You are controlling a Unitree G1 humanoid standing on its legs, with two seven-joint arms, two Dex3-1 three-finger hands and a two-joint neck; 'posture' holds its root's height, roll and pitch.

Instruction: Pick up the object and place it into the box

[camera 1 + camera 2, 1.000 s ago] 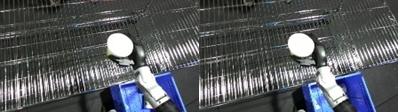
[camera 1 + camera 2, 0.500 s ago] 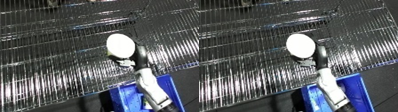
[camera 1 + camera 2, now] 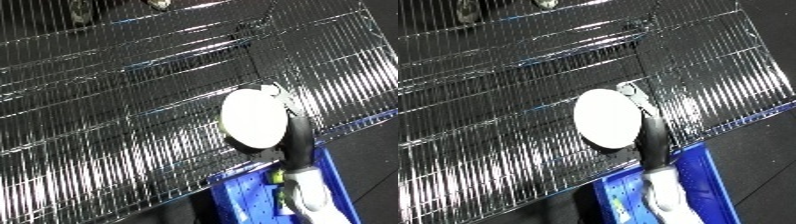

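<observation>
A round white object (image 3: 254,119), like a disc or plate seen face on, is held up in front of the wire shelving. My right hand (image 3: 296,140) is shut on its right edge, black fingers wrapped behind it, and the white forearm (image 3: 664,196) rises from the lower edge. The object hangs above the far edge of the blue bin (image 3: 704,180), which lies at the bottom of both views. Much of the hand is hidden behind the object. My left hand shows in neither view.
Silver wire shelving (image 3: 107,115) fills most of both views, sloping up toward the right. A dark floor strip (image 3: 762,150) lies at the lower right beside the bin.
The whole picture has tilted and shifted, so the camera has moved. The white object stays in my right hand, now lower and closer to the blue bin.
</observation>
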